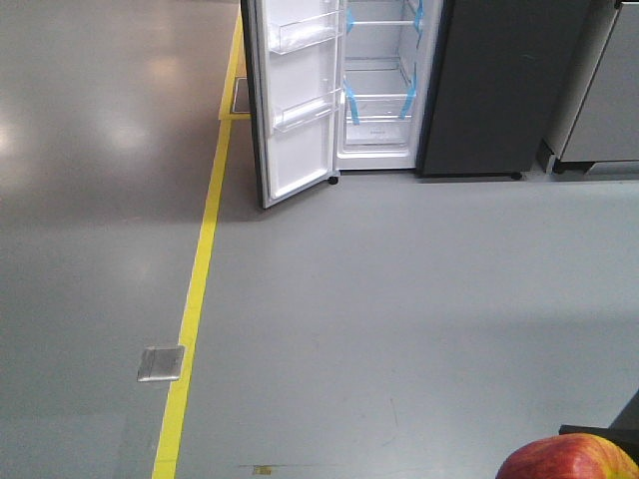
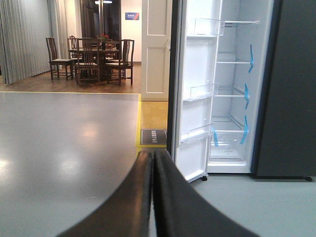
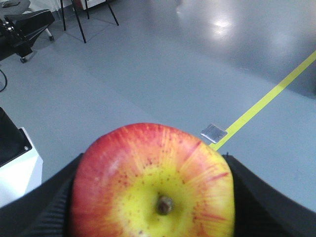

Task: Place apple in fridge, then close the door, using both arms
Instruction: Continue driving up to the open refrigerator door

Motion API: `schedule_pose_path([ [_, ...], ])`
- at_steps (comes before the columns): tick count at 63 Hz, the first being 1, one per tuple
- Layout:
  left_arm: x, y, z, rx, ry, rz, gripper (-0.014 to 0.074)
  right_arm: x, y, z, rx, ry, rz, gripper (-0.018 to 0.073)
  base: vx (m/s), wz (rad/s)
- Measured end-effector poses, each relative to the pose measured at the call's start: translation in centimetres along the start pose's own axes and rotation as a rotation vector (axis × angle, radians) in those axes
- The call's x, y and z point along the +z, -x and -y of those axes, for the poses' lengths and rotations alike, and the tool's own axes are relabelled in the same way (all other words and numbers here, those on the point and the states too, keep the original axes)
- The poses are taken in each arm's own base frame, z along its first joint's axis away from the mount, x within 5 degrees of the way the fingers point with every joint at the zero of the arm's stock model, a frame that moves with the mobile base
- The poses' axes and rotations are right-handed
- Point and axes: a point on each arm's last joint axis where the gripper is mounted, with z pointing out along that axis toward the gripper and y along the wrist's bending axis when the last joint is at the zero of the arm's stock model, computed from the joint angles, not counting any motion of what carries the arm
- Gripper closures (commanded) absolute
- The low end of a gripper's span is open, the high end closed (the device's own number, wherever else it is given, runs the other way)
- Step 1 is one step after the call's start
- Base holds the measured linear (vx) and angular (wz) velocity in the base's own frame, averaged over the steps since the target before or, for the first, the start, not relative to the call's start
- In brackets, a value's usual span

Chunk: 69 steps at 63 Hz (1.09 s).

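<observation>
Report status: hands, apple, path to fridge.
Left hand shut, empty. Right hand shut on apple. Fridge door open, floor ahead unobstructed.

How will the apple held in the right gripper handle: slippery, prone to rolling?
The apple looks rigid and glossy, so it could slip in the right gripper. Being round, it may roll on a glass shelf once released.

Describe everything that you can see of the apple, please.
The apple is red with fine streaks and a yellow patch around its short brown stem, which faces the right wrist camera. Its skin looks smooth and glossy. It sits clamped between the black fingers of the right end effector, above the grey floor, well short of the open fridge.
</observation>
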Motion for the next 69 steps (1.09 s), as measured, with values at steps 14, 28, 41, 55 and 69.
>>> schedule_pose_path([
  [14, 0.00, 0.00, 0.00, 0.000, 0.000, 0.000, 0.0603, 0.00, 0.00, 0.00, 0.000, 0.000, 0.000, 0.0196, 0.24, 0.01],
  [28, 0.00, 0.00, 0.00, 0.000, 0.000, 0.000, 0.0603, 0.00, 0.00, 0.00, 0.000, 0.000, 0.000, 0.0196, 0.24, 0.04],
  [41, 0.00, 0.00, 0.00, 0.000, 0.000, 0.000, 0.0603, 0.00, 0.00, 0.00, 0.000, 0.000, 0.000, 0.0196, 0.23, 0.03],
  [55, 0.00, 0.00, 0.00, 0.000, 0.000, 0.000, 0.0603, 0.00, 0.00, 0.00, 0.000, 0.000, 0.000, 0.0196, 0.22, 0.02],
  [69, 0.00, 0.00, 0.00, 0.000, 0.000, 0.000, 0.0603, 0.00, 0.00, 0.00, 0.000, 0.000, 0.000, 0.0196, 0.20, 0.01],
])
